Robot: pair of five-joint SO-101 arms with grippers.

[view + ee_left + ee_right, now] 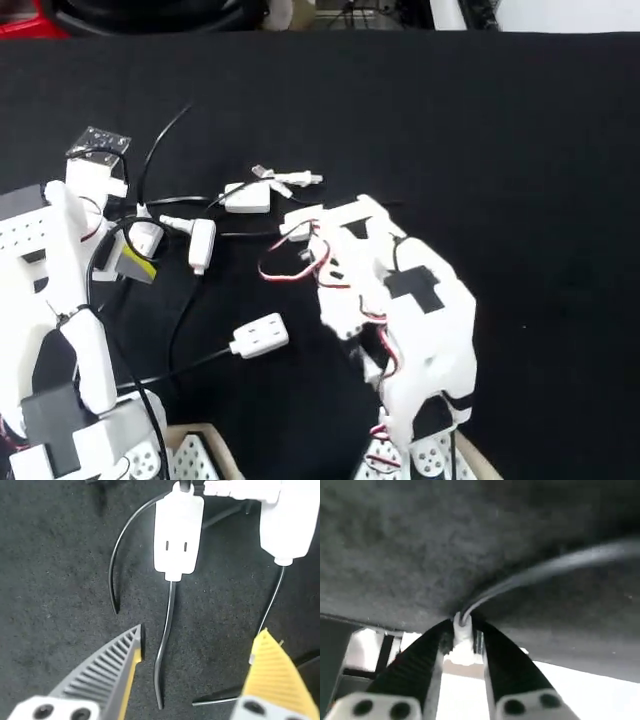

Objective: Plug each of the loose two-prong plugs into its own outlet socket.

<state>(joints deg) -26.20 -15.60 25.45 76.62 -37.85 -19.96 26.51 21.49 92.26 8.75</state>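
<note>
Right wrist view: grips white plug (462, 652) tight in right pincer (462, 628). Holds left pincer (200, 631) apart, socket (178, 535) just ahead.

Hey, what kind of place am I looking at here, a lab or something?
Probably a robotics lab or workshop bench: a table draped in black cloth, two white arms side by side, and sockets and a plug on black cords, laid out like a practice setup.
</note>
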